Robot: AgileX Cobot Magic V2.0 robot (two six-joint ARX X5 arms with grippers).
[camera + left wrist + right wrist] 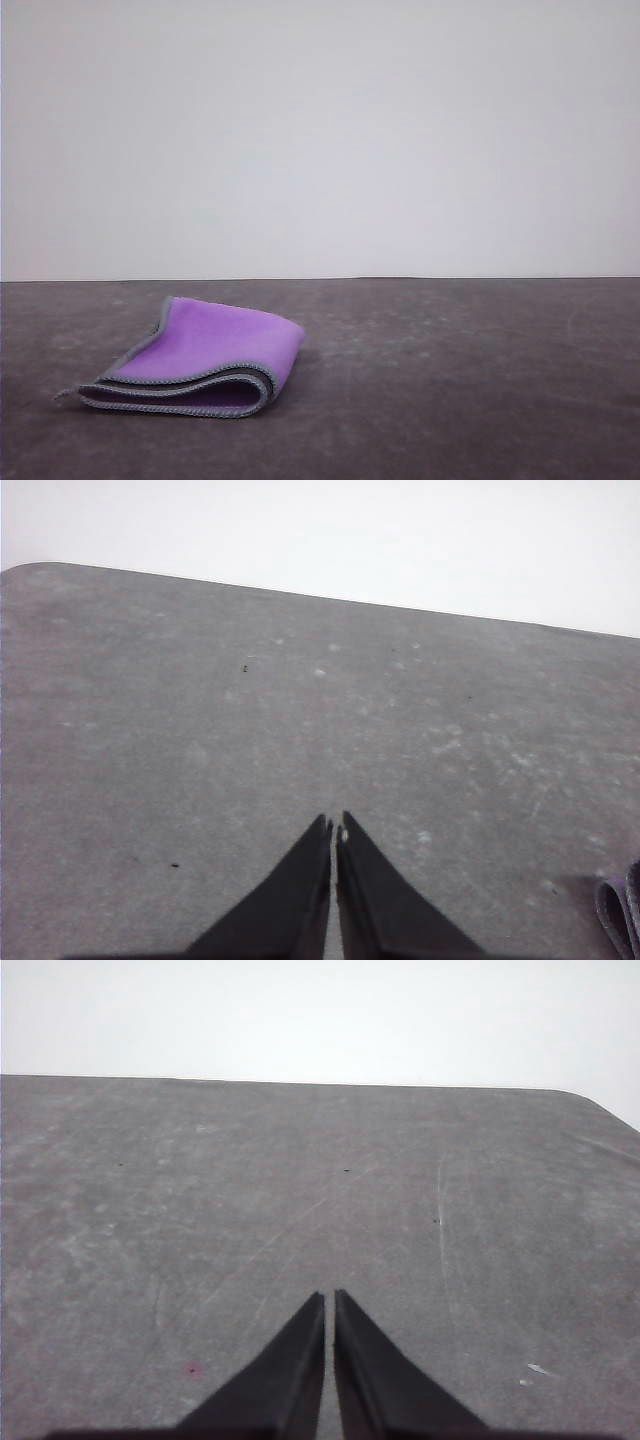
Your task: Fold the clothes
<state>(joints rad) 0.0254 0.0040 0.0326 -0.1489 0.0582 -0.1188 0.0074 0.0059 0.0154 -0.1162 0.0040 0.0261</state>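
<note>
The clothes (200,355) are one small cloth lying folded on the dark grey table, left of centre in the front view, purple face up with grey stitched edging along the stacked layers. A grey edge of the clothes (620,910) peeks in at the side of the left wrist view. My left gripper (334,828) hovers over bare table beside it, fingers pressed together, holding nothing. My right gripper (329,1298) is also shut and empty above bare tabletop.
The dark grey table (450,380) runs back to a straight far edge against a plain white wall (320,130). A rounded table corner (40,568) appears in the left wrist view and another corner (600,1105) in the right wrist view.
</note>
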